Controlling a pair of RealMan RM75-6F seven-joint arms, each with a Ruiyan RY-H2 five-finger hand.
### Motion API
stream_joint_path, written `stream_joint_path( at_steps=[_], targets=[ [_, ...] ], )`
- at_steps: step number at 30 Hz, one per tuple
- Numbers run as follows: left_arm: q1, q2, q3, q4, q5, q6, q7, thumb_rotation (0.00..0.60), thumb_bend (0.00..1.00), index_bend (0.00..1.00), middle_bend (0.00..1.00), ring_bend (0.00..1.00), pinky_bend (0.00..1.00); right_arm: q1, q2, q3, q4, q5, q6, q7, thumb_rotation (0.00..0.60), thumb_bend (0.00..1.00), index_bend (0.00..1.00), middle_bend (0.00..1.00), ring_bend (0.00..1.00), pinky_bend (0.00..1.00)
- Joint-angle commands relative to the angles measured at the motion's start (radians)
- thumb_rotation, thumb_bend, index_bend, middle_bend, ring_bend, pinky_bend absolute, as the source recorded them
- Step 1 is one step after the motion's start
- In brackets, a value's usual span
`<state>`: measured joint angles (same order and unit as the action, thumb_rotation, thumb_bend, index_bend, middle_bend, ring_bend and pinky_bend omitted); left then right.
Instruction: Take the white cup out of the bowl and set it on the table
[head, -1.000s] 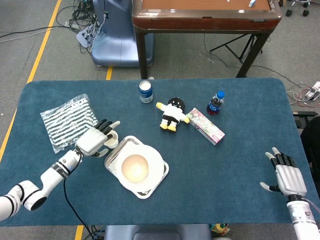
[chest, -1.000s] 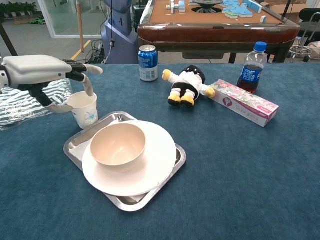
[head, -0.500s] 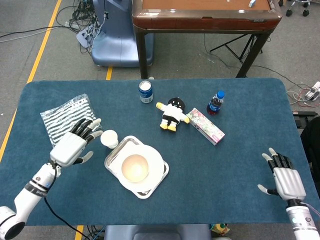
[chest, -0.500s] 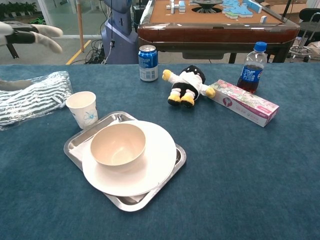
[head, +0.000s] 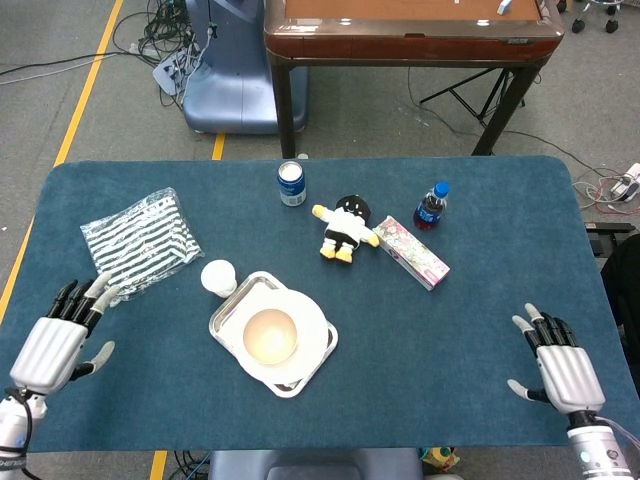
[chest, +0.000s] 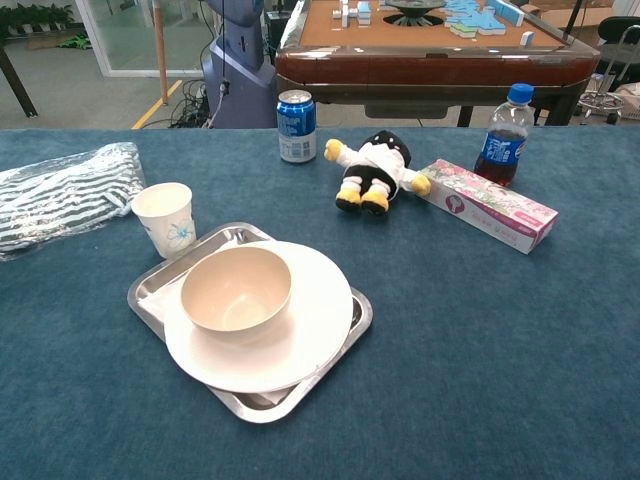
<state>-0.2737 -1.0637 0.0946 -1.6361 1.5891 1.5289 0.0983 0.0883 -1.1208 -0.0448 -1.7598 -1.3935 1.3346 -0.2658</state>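
The white cup (head: 218, 277) (chest: 166, 218) stands upright on the blue table, just left of the metal tray (head: 226, 313) (chest: 145, 290). The beige bowl (head: 270, 335) (chest: 236, 291) sits empty on a white plate (head: 316, 325) (chest: 315, 320) in that tray. My left hand (head: 57, 339) hovers near the table's front left corner, open, fingers spread, far from the cup. My right hand (head: 560, 366) is open at the front right corner, holding nothing. Neither hand shows in the chest view.
A striped bag (head: 138, 241) (chest: 60, 195) lies at the left. A blue can (head: 291, 183) (chest: 295, 126), a plush toy (head: 346, 227) (chest: 374, 170), a flowered box (head: 411, 252) (chest: 487, 204) and a dark bottle (head: 431, 205) (chest: 503, 135) line the back.
My left hand let go of the cup, drew back toward the front left corner and left the chest view. The cup stays standing by the tray. The right hand slid slightly nearer.
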Motion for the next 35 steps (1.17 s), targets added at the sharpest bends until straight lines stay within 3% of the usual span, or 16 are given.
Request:
stream_joint_path(
  at_steps=[1,14,35],
  targets=[
    [0.04,-0.021,0.013,0.051,0.032,0.045,-0.043,0.6,0.32,0.0,0.0,0.0,0.0,-0.014,-0.006,-0.006,-0.007,-0.024,0.029,-0.015,0.6,0.22,0.0,0.0,0.0,0.0],
    [0.093,-0.088,-0.026,0.151,0.058,0.103,-0.133,0.6,0.32,0.0,0.0,0.0,0.0,-0.057,-0.014,-0.02,-0.02,-0.1,0.11,-0.044,0.6,0.22,0.0,0.0,0.0,0.0],
    [0.109,-0.085,-0.058,0.129,0.042,0.044,-0.102,0.6,0.32,0.0,0.0,0.0,0.0,-0.08,-0.011,-0.014,-0.022,-0.132,0.132,-0.045,0.6,0.22,0.0,0.0,0.0,0.0]
  ],
)
